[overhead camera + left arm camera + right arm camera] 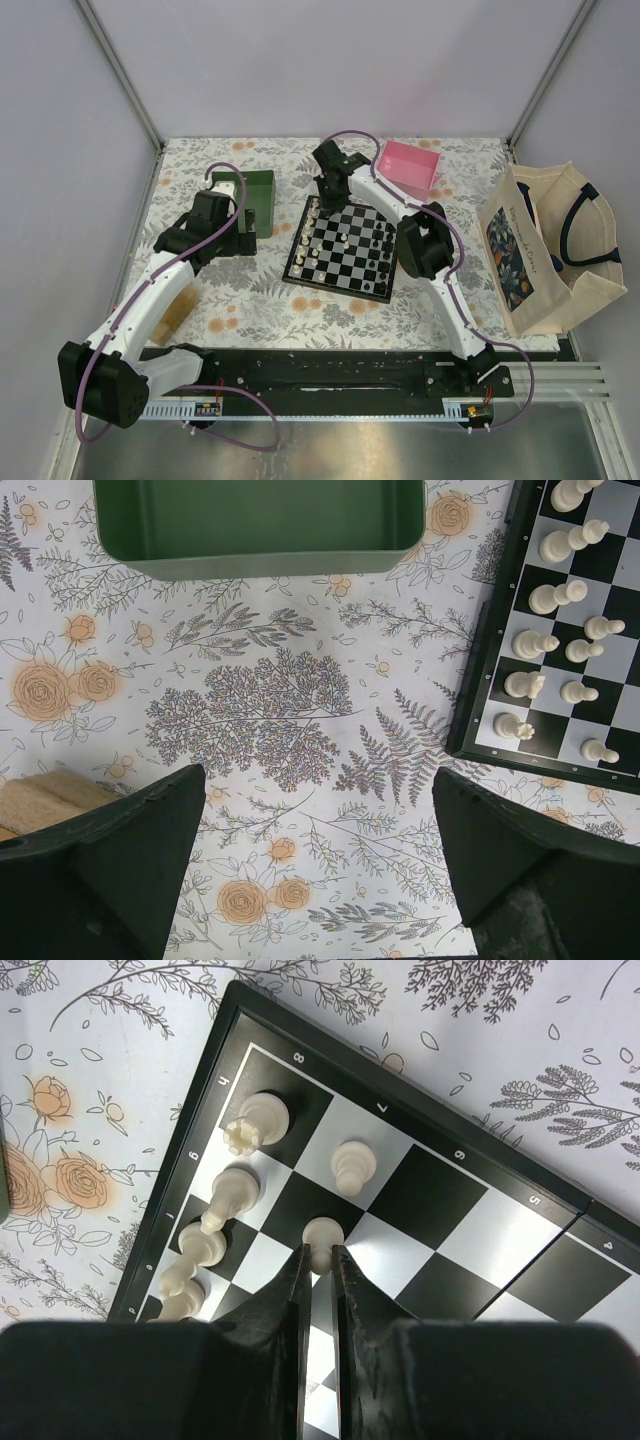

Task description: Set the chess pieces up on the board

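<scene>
The black-and-white chessboard [345, 250] lies mid-table with cream pieces along its left side and black pieces along its right. My right gripper [320, 1257] is over the board's far left corner [236, 1000], shut on a cream pawn [322, 1232] above a black square. Another cream pawn [351, 1165] and a rook [256, 1120] stand close by. My left gripper [320, 820] is open and empty over the floral cloth, left of the board [480, 695]. Several cream pieces [530, 642] show at the right of the left wrist view.
A green tray [250, 198] stands left of the board, its rim also in the left wrist view [260, 555]. A pink box [408, 167] sits at the back. A canvas tote bag [550, 250] stands at the right. A tan sponge-like block [40, 800] lies by my left finger.
</scene>
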### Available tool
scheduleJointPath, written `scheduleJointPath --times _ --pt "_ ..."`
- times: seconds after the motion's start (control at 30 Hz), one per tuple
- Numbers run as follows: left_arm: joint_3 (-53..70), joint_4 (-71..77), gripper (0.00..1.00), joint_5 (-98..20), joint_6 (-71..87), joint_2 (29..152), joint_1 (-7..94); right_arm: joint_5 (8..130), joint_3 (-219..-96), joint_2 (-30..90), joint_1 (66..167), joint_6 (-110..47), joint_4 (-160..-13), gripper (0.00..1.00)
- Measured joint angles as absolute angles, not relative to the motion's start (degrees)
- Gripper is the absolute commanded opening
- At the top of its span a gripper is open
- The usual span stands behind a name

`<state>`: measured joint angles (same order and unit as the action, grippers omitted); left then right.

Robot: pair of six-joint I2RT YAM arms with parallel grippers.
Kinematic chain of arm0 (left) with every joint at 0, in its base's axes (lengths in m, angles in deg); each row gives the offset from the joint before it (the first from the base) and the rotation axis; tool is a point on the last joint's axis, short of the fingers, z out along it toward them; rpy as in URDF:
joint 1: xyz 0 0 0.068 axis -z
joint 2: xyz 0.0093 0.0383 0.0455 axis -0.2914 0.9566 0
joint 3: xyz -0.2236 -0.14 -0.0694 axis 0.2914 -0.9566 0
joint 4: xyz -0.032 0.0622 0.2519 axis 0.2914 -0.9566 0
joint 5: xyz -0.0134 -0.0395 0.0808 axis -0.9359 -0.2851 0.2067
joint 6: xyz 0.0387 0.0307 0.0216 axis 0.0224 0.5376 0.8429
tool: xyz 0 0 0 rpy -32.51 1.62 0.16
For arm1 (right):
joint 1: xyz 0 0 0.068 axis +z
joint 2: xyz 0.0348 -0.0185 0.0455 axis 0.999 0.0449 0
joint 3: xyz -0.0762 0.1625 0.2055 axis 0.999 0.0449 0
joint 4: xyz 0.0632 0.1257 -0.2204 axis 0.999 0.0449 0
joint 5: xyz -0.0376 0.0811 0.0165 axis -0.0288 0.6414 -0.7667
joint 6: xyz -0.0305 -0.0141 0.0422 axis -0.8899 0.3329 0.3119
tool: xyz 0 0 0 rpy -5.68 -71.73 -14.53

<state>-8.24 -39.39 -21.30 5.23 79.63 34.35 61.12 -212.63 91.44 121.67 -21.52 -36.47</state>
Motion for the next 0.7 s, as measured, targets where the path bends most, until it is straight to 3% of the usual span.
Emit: scheduleJointPath --times 0.53,0.7 --pt "-8.2 -39.4 0.99 -21.3 5.3 79.6 34.2 62.1 -213.7 92.3 121.7 -21.3 -36.2 0.23" --pt "-8.2 -39.4 0.99 -21.3 5.3 79.6 34.2 62.1 -213.8 92.3 121.7 -21.3 -36.2 0.30"
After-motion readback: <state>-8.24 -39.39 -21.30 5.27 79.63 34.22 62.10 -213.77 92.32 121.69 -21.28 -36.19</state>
